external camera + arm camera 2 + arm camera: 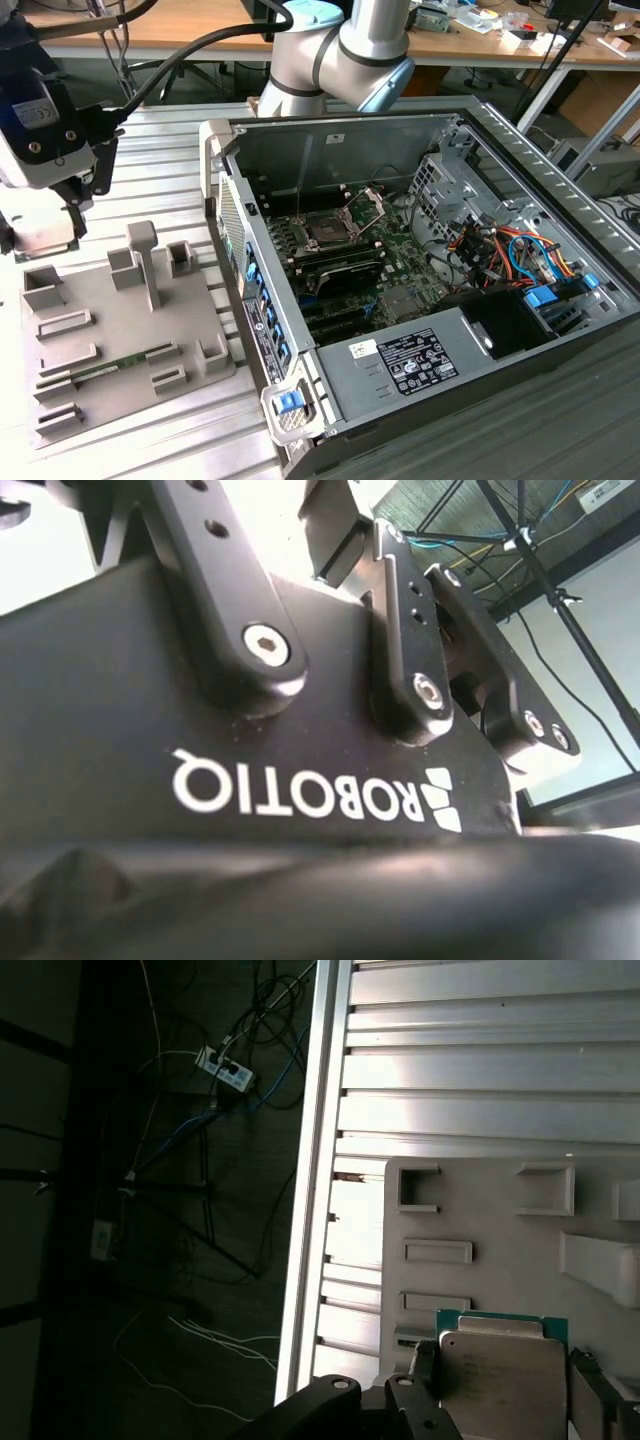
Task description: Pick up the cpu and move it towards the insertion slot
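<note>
The gripper is pinching the cpu by two opposite edges. In the first wrist view its fingers press against the sides of the cpu. The chip's pale silver top faces that camera, and a strip of green board shows along one edge. The second wrist view looks along the black finger links, bolted to the gripper's dark body.

From where the exterior view stands, the chip hangs at the far corner of the grey tray, towards the exterior view's left. It looks raised well above the tray's surface. In the first wrist view the tray lies beneath the chip, with its shallow rectangular pockets beside it. A tall raised block stands near the tray's middle, and a thin green memory stick lies flat in the tray's near half.

The tray sits on a slatted aluminium table. Beside it, on the exterior view's right, an open computer case lies on its side. The insertion slot is inside that case, well apart from the tray, with its dark square centre uncovered and its silver retention bracket tipped up behind it. Further from the tray sit a bundle of coloured cables and the grey power supply. The arm rises behind the case. Past the table's edge in the first wrist view, a power strip and loose leads lie on a dark floor.
</note>
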Robot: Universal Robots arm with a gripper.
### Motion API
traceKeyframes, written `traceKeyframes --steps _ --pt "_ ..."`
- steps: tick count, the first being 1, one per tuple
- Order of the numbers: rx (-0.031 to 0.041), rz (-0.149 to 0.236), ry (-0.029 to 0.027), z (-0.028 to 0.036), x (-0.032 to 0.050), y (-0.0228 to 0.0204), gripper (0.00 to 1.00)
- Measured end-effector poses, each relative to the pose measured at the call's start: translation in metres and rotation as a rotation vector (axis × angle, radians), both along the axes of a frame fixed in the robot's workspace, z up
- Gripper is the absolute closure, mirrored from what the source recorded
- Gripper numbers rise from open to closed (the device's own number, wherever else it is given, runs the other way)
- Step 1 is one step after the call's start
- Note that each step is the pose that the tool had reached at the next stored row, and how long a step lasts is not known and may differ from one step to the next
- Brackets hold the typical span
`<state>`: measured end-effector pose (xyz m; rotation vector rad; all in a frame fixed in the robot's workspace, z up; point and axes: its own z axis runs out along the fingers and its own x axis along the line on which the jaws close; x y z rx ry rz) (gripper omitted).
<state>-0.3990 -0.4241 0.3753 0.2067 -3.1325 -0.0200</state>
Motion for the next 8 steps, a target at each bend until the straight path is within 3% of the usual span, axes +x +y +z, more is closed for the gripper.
traceKeyframes --steps 8 --pt "0.0001 0.000 0.0001 0.0000 0.0059 0.0000 0.45"
